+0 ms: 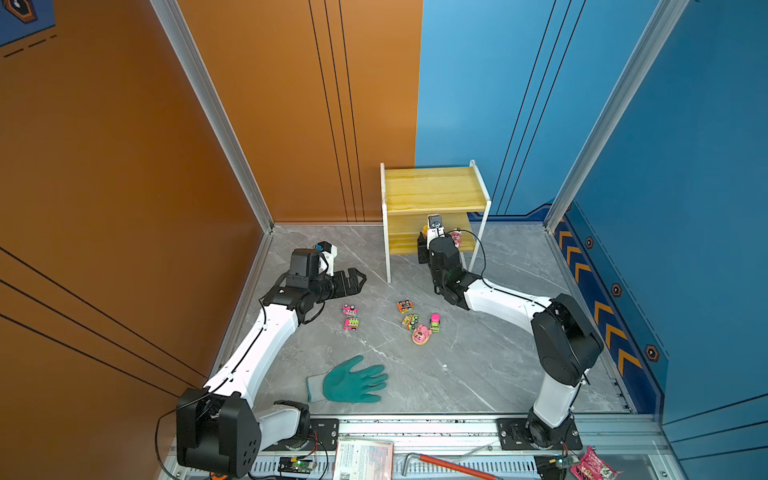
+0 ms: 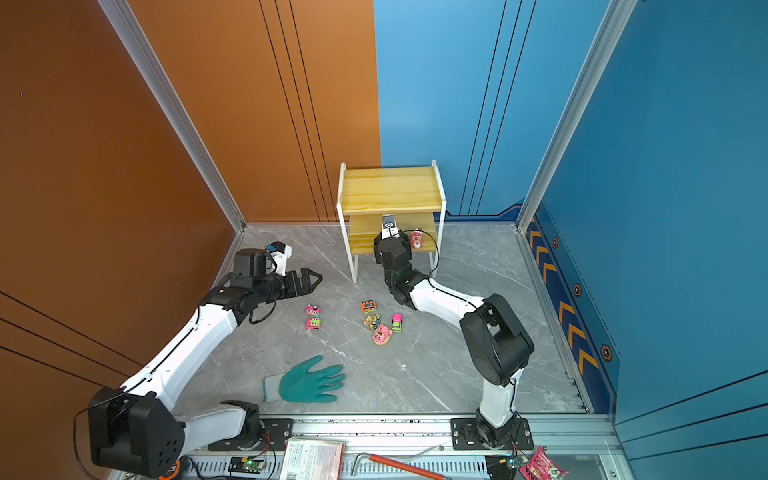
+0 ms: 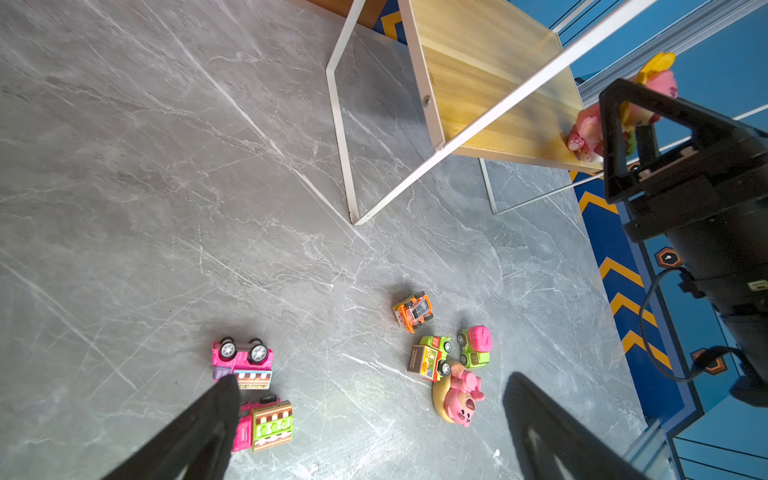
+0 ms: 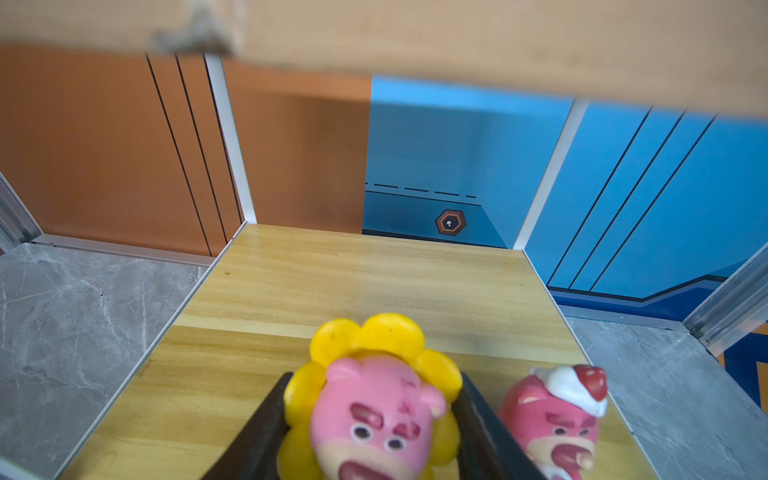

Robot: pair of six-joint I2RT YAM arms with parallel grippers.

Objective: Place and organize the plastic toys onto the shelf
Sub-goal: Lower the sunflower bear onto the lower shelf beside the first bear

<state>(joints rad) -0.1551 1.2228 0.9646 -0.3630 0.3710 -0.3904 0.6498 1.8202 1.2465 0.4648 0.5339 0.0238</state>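
Across the floor (image 1: 457, 374), grey marbled stone runs back to an orange wall (image 1: 124, 166) on the left and a blue wall (image 1: 478, 104) behind and on the right, with pale metal posts in the corners.

Furthest left, the left claw (image 1: 362, 277) hangs well above the stone with its jaws spread wide, gripping nothing. In its wrist view its dark fingers (image 3: 216, 415) frame the loose toys. Just to its right lie two cars close together: a pink car (image 1: 349, 309) tipped on its side with its wheels showing, and a pink-and-green car (image 1: 351, 323) next to it. Nearer the front, a teal glove (image 1: 353, 380) lies flat.

Right of the middle sits a tight cluster: an orange car (image 1: 404, 306), a green car (image 1: 409, 321), a pink-topped green car (image 1: 434, 322), and a pink bear (image 1: 421, 335) lying down just beside the green car.

Behind them the shelf (image 1: 432, 189) stands near the back wall, where orange meets blue. The right claw (image 4: 374, 380) reaches in over the front of the lower board (image 4: 332, 282), its jaws pinching the sunflower bear (image 4: 370, 419) by the sides of its yellow-petalled head. Whether that bear rests on the wood I cannot tell. A capped bear (image 4: 557, 415) stands on the same board, just beside the claw's outer finger.
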